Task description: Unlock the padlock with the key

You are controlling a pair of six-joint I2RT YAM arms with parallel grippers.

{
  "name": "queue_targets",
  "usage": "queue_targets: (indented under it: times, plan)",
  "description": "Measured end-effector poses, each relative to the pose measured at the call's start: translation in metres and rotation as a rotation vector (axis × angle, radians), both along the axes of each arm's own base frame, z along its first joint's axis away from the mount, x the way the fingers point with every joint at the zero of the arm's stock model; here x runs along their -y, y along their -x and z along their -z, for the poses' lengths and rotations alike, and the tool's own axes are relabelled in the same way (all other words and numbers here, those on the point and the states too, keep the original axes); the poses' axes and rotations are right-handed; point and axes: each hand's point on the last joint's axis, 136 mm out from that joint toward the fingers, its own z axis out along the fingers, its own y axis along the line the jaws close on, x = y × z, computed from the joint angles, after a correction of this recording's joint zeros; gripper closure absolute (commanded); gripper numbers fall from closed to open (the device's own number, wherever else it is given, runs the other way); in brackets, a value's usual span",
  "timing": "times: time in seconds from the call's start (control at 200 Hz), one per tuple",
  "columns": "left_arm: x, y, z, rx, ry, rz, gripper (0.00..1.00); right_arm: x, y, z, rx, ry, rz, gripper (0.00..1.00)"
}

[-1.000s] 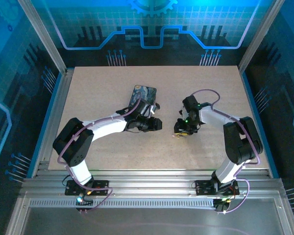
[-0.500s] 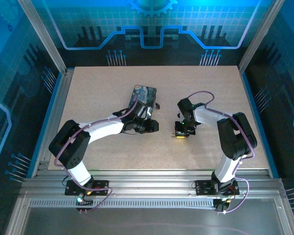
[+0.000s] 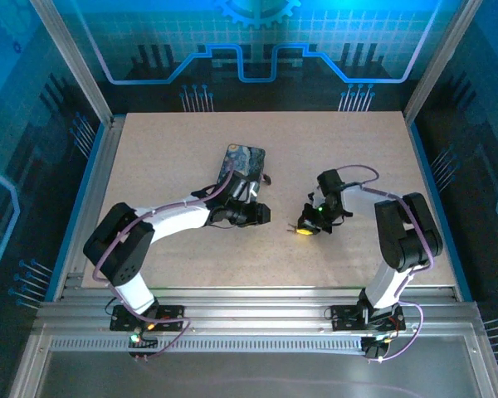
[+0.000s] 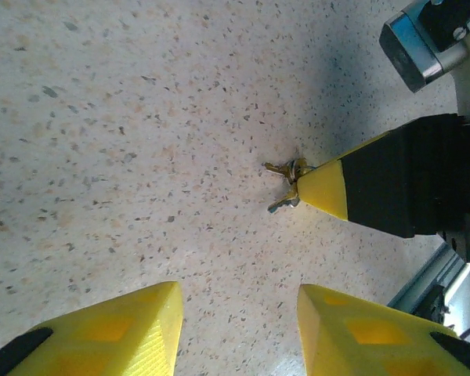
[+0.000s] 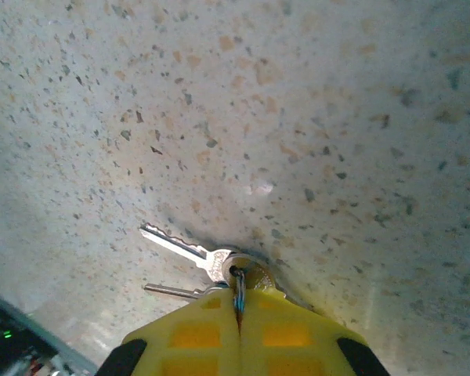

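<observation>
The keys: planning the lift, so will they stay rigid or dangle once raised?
The keys will probably dangle and swing: the right gripper pinches only their ringed end, with both blades sticking out free. They look thin and small, so likely light. Smooth metal may pivot in that grip.

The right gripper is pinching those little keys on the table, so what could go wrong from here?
1. The right gripper grips the small silvery keys on a ring only at its very fingertips, at the ring end, so they may slip out on lifting.
2. Held by the ring, the two blades would likely dangle and swing, which would make either one hard to aim into a keyhole.
3. The open left gripper hovers close by, so the two arms could bump.
</observation>
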Motion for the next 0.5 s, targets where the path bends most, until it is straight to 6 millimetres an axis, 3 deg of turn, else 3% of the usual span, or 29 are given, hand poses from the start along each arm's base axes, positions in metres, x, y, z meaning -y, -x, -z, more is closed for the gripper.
queue_targets:
  times: [0.255,0.5]
  plan:
    - [0.025,-0.003,0.017,-0.050,0.051,0.021,0.59,-0.016,-0.002,-0.012,0.002,-0.137,0.021,1.00]
    - [0.041,-0.006,0.010,-0.043,0.127,0.039,0.60,-0.019,-0.002,-0.019,-0.001,-0.171,0.031,1.00]
